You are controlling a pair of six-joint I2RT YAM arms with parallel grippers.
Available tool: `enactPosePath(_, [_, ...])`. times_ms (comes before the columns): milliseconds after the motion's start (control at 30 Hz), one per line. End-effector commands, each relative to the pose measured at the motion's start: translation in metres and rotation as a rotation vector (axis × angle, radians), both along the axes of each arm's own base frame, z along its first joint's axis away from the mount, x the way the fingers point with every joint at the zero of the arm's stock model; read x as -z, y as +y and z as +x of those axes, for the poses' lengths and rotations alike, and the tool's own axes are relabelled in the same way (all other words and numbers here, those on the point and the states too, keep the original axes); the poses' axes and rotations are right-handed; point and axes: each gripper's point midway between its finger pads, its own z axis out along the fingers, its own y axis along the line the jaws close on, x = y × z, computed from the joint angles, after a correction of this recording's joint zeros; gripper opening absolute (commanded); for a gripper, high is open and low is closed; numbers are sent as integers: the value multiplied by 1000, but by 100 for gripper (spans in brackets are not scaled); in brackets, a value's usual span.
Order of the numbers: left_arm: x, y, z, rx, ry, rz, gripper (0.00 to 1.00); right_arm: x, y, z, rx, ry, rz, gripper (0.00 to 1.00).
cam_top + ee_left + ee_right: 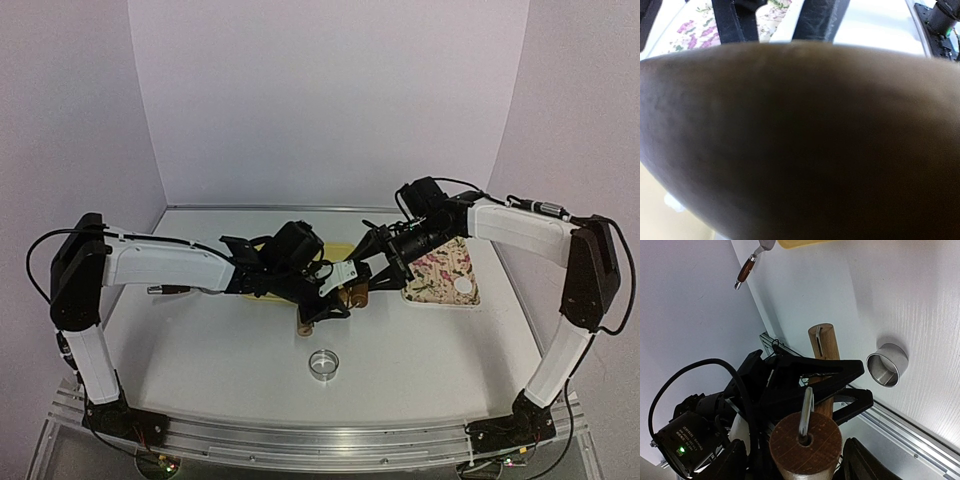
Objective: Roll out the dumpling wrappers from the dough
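One dumpling wrapper [463, 287] lies on the floral tray [440, 265], near its front right corner. Left gripper [335, 300] is clamped on the rolling pin [804, 440] by its wooden handle. Right gripper [372, 275] has its fingers spread wide either side of the pin's end (gaps visible). Ring cutter [323, 363] stands apart, nearer the bases.

Brown wooden rolling pin [805, 445], silvery ring cutter [323, 363], white worktop [220, 350]. At right of frame, a cream mat [440, 265] printed with pink and green flowers; white dumpling wrapper [463, 288] on it.
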Motion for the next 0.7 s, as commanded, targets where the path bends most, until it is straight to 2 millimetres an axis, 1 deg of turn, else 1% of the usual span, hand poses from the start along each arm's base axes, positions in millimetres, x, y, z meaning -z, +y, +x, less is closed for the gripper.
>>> enactPosePath(0, [-56, -5, 10, -25, -169, -143, 2, 4, 8, -1, -11, 43, 13, 69])
enactPosePath(100, [-50, -1, 13, -47, -186, -121, 2, 0, 12, 6, 3, 44, 33, 70])
enactPosePath(200, [-49, 3, 14, -65, -222, -116, 1, -1, 17, 11, 31, 51, 60, 72])
enactPosePath(367, [-52, 7, 16, -91, -250, -130, 2, -1, 22, 19, 70, 62, 96, 72])
enactPosePath(467, [-61, 5, 16, -94, -255, -171, 2, 8, 20, 18, 78, 62, 75, 70])
enactPosePath(533, [-66, 4, 15, -95, -256, -187, 1, 15, 18, 17, 81, 68, 63, 67])
enactPosePath(567, [-67, 4, 15, -95, -255, -191, 1, 16, 17, 16, 79, 66, 60, 64])
enactPosePath(667, [-66, 2, 15, -92, -241, -193, 2, 17, 17, 15, 64, 48, 62, 57])
